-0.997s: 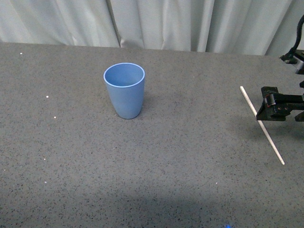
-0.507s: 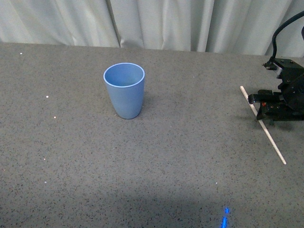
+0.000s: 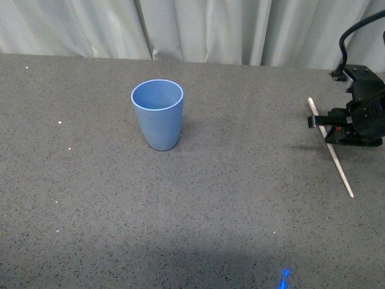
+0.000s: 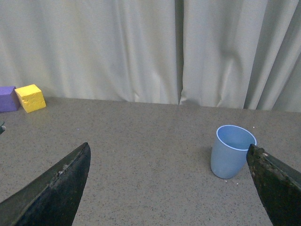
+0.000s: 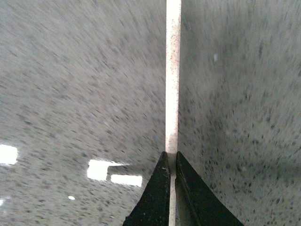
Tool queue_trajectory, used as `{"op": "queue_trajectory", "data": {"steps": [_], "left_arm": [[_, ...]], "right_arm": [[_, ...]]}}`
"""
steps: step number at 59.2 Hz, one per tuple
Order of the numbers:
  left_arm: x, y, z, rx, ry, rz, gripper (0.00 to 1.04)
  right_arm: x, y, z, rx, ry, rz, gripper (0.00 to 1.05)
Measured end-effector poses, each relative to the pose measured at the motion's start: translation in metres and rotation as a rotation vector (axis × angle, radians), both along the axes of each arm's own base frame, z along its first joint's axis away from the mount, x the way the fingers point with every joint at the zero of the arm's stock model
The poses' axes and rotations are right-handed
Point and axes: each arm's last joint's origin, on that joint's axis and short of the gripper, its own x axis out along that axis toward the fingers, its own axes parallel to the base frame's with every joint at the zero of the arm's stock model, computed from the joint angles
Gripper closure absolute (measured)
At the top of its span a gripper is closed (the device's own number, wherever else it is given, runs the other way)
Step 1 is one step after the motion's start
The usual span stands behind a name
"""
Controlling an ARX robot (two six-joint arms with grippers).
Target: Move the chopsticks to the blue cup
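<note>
Chopsticks (image 3: 340, 173) pinched tight in our right gripper (image 3: 323, 129), left gripper (image 4: 168, 148) spread wide, blue cup (image 3: 157, 115) well apart

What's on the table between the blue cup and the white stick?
Nothing. In the front view, only bare speckled grey tabletop stretches from the blue cup to the chopstick pinched in the right gripper.

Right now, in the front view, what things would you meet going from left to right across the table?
White specks → blue cup → chopstick. The right gripper overlaps the chopstick, so it has no clear place in the order.
</note>
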Motion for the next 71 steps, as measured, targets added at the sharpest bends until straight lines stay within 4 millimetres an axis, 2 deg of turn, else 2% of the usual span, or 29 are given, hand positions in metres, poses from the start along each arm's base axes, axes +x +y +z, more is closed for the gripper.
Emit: {"op": "queue_trajectory", "data": {"steps": [9, 13, 18, 20, 29, 36, 39, 49, 56, 71], "left_arm": [[0.0, 0.0, 0.0, 0.0, 0.0, 0.0, 0.07], [0.0, 0.0, 0.0, 0.0, 0.0, 0.0, 0.07], [0.0, 0.0, 0.0, 0.0, 0.0, 0.0, 0.07], [0.0, 0.0, 0.0, 0.0, 0.0, 0.0, 0.07], [0.0, 0.0, 0.0, 0.0, 0.0, 0.0, 0.07], [0.0, 0.0, 0.0, 0.0, 0.0, 0.0, 0.07], [0.0, 0.0, 0.0, 0.0, 0.0, 0.0, 0.07], [0.0, 0.0, 0.0, 0.0, 0.0, 0.0, 0.07], [0.0, 0.0, 0.0, 0.0, 0.0, 0.0, 0.07], [0.0, 0.0, 0.0, 0.0, 0.0, 0.0, 0.07]], "right_arm": [[-0.006, 0.023, 0.038, 0.07, -0.261, 0.095, 1.04], [-0.008, 0.041, 0.063, 0.145, -0.44, 0.174, 1.04], [-0.012, 0.058, 0.08, 0.22, -0.586, 0.248, 1.04], [-0.014, 0.071, 0.091, 0.265, -0.677, 0.3, 1.04], [-0.02, 0.105, 0.109, 0.36, -0.828, 0.418, 1.04], [-0.021, 0.134, 0.111, 0.416, -0.859, 0.502, 1.04], [-0.021, 0.15, 0.106, 0.438, -0.857, 0.536, 1.04], [-0.022, 0.177, 0.087, 0.47, -0.819, 0.598, 1.04], [-0.02, 0.185, 0.077, 0.481, -0.797, 0.63, 1.04], [-0.004, 0.195, 0.067, 0.478, -0.808, 0.648, 1.04]]}}
